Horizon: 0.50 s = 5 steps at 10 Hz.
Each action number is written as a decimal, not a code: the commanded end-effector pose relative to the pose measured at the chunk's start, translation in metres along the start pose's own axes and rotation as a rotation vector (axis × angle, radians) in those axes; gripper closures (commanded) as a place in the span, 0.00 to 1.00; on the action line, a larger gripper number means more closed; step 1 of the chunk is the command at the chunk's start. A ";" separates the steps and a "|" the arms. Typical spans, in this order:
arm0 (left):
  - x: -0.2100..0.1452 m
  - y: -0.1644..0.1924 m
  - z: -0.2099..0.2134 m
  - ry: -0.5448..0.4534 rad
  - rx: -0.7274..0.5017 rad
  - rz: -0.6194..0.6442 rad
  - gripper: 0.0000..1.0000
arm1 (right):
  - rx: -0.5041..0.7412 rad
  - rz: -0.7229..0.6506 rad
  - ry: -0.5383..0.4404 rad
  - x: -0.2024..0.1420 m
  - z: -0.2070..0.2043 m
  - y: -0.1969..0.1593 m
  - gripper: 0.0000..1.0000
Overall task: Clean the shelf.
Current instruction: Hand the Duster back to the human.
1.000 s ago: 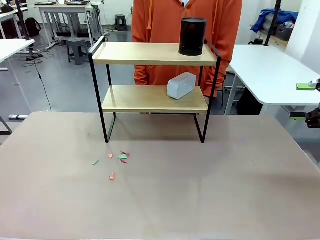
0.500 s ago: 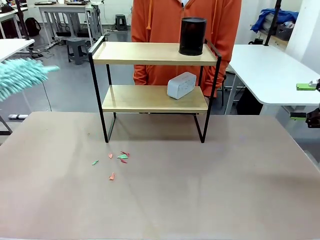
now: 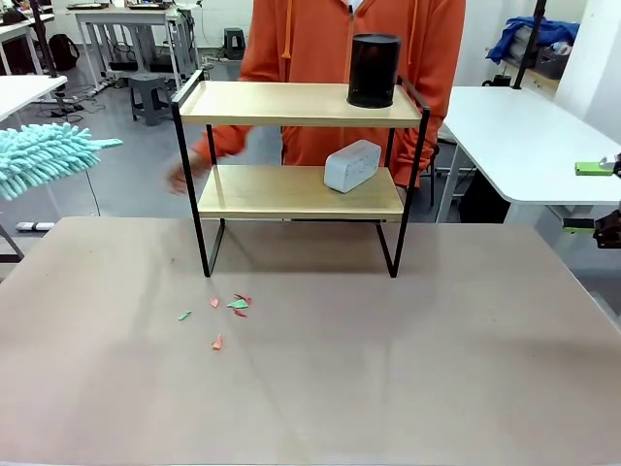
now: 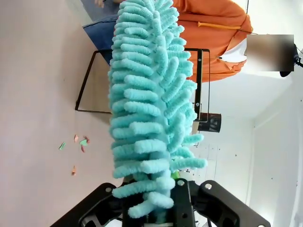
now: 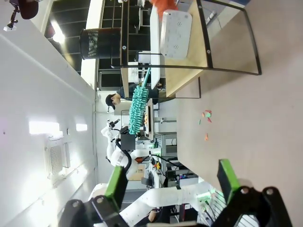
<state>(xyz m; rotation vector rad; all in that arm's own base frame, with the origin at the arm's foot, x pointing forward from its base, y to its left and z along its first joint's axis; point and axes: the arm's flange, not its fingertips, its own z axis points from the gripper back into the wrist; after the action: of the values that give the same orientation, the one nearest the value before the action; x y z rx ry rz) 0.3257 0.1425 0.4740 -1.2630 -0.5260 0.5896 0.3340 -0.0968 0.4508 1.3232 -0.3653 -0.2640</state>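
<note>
the left end effector [image 4: 163, 208] is clamped on the handle of a fluffy turquoise microfibre duster [image 3: 44, 155], which a second ago was out of the front view and now reaches in from the left edge, well apart from the shelf. the right end effector [image 5: 170, 182] hangs with its jaws wide and empty. the person's hand [image 3: 179, 178] has come forward beside the frame's left post. judging by this, wiping has not started.

the small two-tier shelf of light wooden boards in a thin black metal frame [image 3: 291, 191] stands at the far middle of the grey table [image 3: 437, 369].

count: one duster, one shelf, one black mesh cylinder [image 3: 374, 70] on the top board, one white rounded box [image 3: 351, 166] on the lower board, and about six red and green paper scraps [image 3: 225, 313] on the table.
</note>
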 end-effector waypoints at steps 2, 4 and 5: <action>-0.001 -0.002 0.001 0.000 -0.007 -0.025 0.88 | -0.007 -0.015 0.006 -0.002 0.002 0.002 0.00; -0.001 -0.002 0.001 0.000 -0.007 -0.025 0.88 | -0.007 -0.015 0.006 -0.002 0.002 0.002 0.00; -0.001 -0.002 0.001 0.000 -0.007 -0.025 0.88 | -0.007 -0.015 0.006 -0.002 0.002 0.002 0.00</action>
<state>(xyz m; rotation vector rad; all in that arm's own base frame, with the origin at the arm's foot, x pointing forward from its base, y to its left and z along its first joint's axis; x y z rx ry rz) 0.3262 0.1412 0.4741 -1.2677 -0.5246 0.5828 0.3340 -0.0968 0.4508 1.3233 -0.3653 -0.2641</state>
